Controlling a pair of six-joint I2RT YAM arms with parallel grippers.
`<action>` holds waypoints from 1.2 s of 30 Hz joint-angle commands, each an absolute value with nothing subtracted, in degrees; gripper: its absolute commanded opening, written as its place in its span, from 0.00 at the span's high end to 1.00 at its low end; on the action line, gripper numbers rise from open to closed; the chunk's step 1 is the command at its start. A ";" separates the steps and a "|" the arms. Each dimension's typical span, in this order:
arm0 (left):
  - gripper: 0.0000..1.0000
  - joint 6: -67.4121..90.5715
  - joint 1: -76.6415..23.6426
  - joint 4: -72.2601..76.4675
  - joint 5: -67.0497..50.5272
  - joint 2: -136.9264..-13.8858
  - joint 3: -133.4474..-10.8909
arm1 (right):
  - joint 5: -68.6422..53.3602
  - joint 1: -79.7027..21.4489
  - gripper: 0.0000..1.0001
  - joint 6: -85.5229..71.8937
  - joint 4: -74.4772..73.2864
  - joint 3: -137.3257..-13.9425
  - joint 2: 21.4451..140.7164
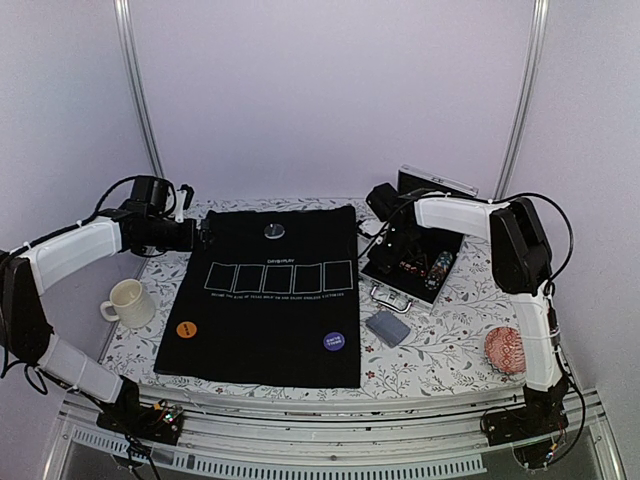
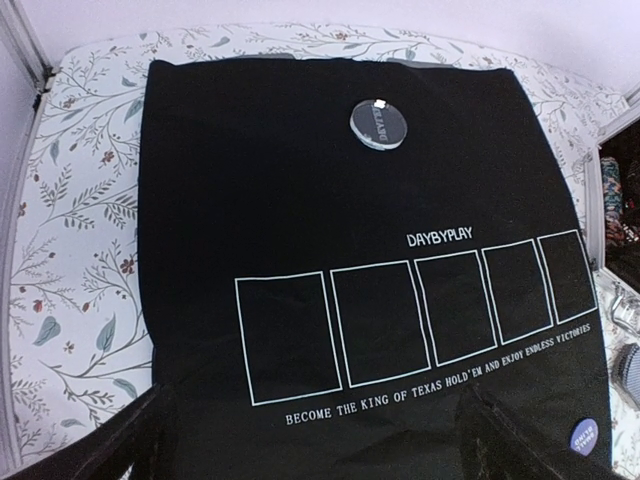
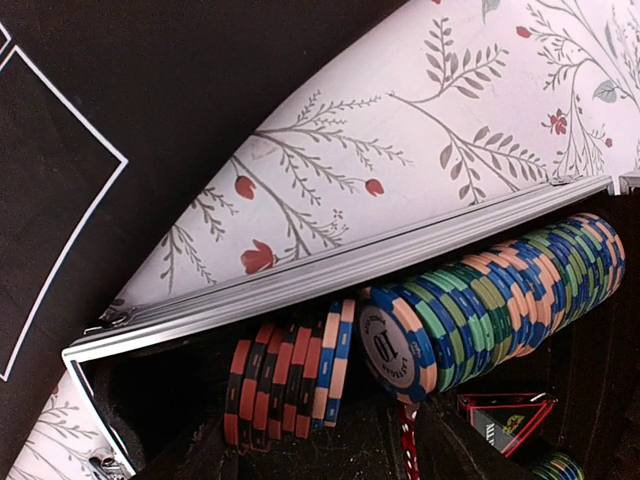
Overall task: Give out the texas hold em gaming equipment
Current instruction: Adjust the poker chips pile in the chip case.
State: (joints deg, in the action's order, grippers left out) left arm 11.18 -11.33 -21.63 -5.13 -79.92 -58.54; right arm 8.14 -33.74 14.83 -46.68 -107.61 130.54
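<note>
Mat print: the black mat [image 2: 300, 200] reads "DAYBYPLAY" above a row of 5 white-outlined boxes. Under them it says "BECOME THE KING OF TEXAS HOLD'EM AND ENJOY ENDLESS VICTORIES".
Silver disc [image 2: 378, 125]: on the mat, top centre of the left wrist view; I cannot make out its lettering.
Purple disc [image 2: 583, 437]: lower right corner of the mat, its white print too small to read.
Orange disc [image 1: 186, 328]: lower left of the mat in the top view.
Chips: a long blue, green and peach chip row [image 3: 500, 295] lies in the open case [image 3: 330, 270], its end face marked "10". A short red-and-black stack [image 3: 285, 380] sits just left of it.
Cards: a blue-grey deck [image 1: 388, 328] on the cloth, just right of the mat and below the case.
Left gripper [image 2: 320, 455]: fingers spread wide with nothing between them, above the mat's upper left edge.
Right gripper [image 3: 325, 450]: down in the case, fingers apart either side of the red-and-black stack; I cannot tell whether they squeeze it.
Surface: a white floral cloth [image 1: 450, 340], with a cream mug [image 1: 128, 303] left of the mat and a red patterned disc [image 1: 505, 350] at lower right.
Room: pale lilac walls [image 1: 330, 90] and 2 metal poles [image 1: 140, 100] in the upper corners.
</note>
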 commanded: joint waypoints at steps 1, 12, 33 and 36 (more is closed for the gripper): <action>0.02 11.08 -10.48 -21.45 -5.38 -80.59 -58.54 | 6.59 -34.10 0.39 15.44 -43.09 -109.63 131.64; 0.02 10.42 -10.37 -21.63 -4.59 -80.88 -58.39 | 11.81 -34.10 0.38 14.74 -41.30 -110.58 130.71; 0.02 10.33 -10.19 -21.93 -4.75 -81.22 -58.49 | 4.77 -34.90 0.44 13.37 -46.23 -107.31 129.79; 0.02 10.29 -10.20 -21.89 -4.75 -81.28 -58.45 | 3.56 -35.41 0.45 14.04 -46.08 -107.05 128.69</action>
State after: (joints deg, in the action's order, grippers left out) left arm 10.92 -10.85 -21.71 -4.54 -80.82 -58.54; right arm 8.38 -34.02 14.15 -43.33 -108.84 130.96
